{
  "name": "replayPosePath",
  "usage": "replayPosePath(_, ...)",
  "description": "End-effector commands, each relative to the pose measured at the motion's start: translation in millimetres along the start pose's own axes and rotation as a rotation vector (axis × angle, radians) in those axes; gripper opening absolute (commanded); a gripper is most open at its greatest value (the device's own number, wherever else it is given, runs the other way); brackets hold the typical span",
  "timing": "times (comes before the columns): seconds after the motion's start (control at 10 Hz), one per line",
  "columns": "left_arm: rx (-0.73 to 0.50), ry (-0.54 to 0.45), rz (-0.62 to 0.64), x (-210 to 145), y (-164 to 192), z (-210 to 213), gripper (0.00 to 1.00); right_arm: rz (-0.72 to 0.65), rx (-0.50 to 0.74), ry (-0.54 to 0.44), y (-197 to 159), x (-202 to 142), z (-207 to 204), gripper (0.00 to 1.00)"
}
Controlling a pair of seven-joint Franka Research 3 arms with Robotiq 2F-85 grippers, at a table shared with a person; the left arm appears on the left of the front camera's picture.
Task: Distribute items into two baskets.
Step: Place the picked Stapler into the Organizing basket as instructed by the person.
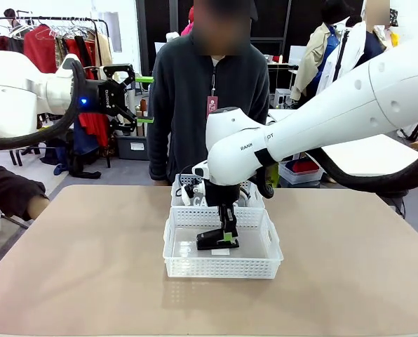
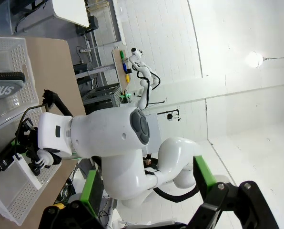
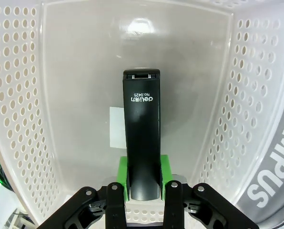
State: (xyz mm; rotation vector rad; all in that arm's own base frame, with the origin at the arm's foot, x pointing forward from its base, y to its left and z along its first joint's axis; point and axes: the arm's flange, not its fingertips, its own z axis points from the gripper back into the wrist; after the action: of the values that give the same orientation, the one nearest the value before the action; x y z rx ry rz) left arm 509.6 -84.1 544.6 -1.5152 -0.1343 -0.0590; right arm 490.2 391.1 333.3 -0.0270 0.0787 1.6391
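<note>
Two white lattice baskets stand one behind the other at the table's middle. My right gripper (image 1: 226, 235) reaches down into the near basket (image 1: 221, 265), shut on the black stapler (image 1: 214, 241). In the right wrist view the green pads (image 3: 167, 168) clamp the stapler (image 3: 142, 133) by its front end, low over the basket floor (image 3: 85, 71). The grey CAMPUS pouch (image 1: 198, 202) lies in the far basket (image 1: 184, 184), mostly hidden behind my right arm; its lettering (image 3: 275, 174) shows through the wall. My left gripper (image 1: 144, 100) hangs open and empty, high at the left, away from the baskets.
A person (image 1: 209, 105) stands at the table's far side right behind the baskets. Another person's sleeve (image 1: 9, 193) rests at the table's left edge. Bare tabletop (image 1: 90, 267) lies on both sides of the baskets. A white label (image 3: 117, 133) lies on the near basket's floor.
</note>
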Motion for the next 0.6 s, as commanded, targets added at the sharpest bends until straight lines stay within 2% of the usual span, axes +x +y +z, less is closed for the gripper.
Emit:
replayPosePath(0.0,-0.018,-0.008,0.002,-1.6,-2.3,0.4,1.00,-0.024,0.006,0.006,-1.8,4.6,1.0,0.00)
replayPosePath(0.1,-0.018,-0.008,0.002,-1.6,-2.3,0.4,1.00,-0.025,0.011,0.007,-2.7,4.7,0.9,0.04)
replayPosePath(0.2,-0.018,-0.008,0.002,-1.6,-2.3,0.4,1.00,-0.027,0.020,0.005,-2.4,4.9,1.2,0.18)
replayPosePath(0.5,-0.018,-0.008,0.002,-1.6,-2.3,0.4,1.00,-0.033,0.028,-0.001,-2.4,3.9,2.0,0.73)
